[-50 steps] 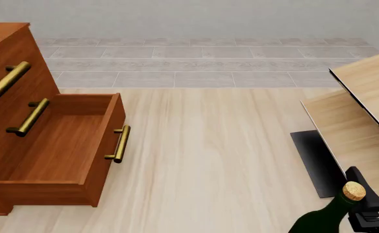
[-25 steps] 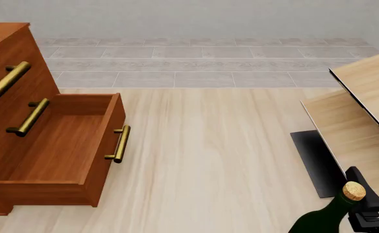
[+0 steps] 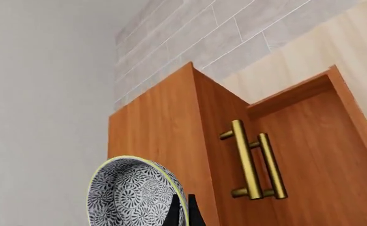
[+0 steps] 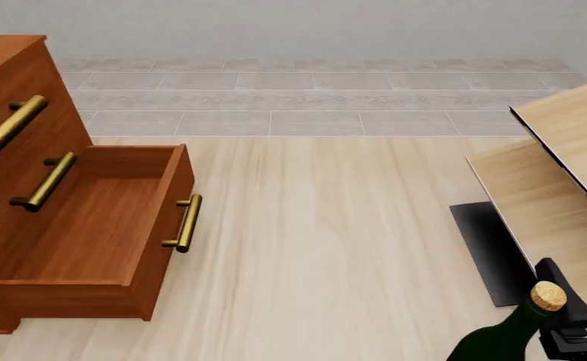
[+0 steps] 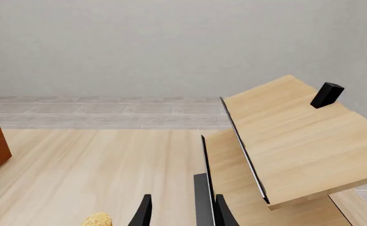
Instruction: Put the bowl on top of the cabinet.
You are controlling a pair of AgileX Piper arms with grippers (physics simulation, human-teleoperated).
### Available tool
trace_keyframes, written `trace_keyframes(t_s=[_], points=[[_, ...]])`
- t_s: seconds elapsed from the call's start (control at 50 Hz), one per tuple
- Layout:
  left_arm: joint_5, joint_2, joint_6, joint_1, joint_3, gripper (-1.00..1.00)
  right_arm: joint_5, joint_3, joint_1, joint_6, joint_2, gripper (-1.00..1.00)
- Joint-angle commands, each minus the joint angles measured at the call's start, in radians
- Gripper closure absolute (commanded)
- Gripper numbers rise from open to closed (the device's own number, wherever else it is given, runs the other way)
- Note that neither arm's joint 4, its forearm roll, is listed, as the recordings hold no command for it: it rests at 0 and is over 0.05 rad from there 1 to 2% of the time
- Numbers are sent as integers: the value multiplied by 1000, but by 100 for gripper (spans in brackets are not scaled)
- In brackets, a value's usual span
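Observation:
The bowl [image 3: 133, 194], patterned grey and white inside with a pale rim, shows only in the left wrist view. My left gripper [image 3: 183, 213] is shut on its rim, its two dark fingertips [image 3: 174, 211] close together. The bowl hangs beside the top of the reddish-brown cabinet [image 3: 164, 136], near its flat top and brass handles [image 3: 246, 160]. In the front view the cabinet [image 4: 22, 150] stands at the left with its lowest drawer [image 4: 92, 226] pulled open; bowl and left gripper are out of that view. My right gripper [image 4: 567, 312] sits low at the right, open [image 5: 183, 214] and empty.
A dark green bottle with a cork [image 4: 546, 295] stands right beside the right gripper. Pale light-wood boards [image 4: 564, 150] on a black base [image 4: 485, 241] lean at the right. A small black block [image 5: 326, 94] rests on the upper board.

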Motion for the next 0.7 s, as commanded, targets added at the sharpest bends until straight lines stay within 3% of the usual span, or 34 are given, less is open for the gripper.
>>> trace_keyframes(t_s=[0.02, 0.7], points=[[-36, 26, -15, 16, 16, 100, 0, 0, 0, 0, 0, -100], [-92, 149, 16, 101, -23, 100, 0, 0, 0, 0, 0, -100]])
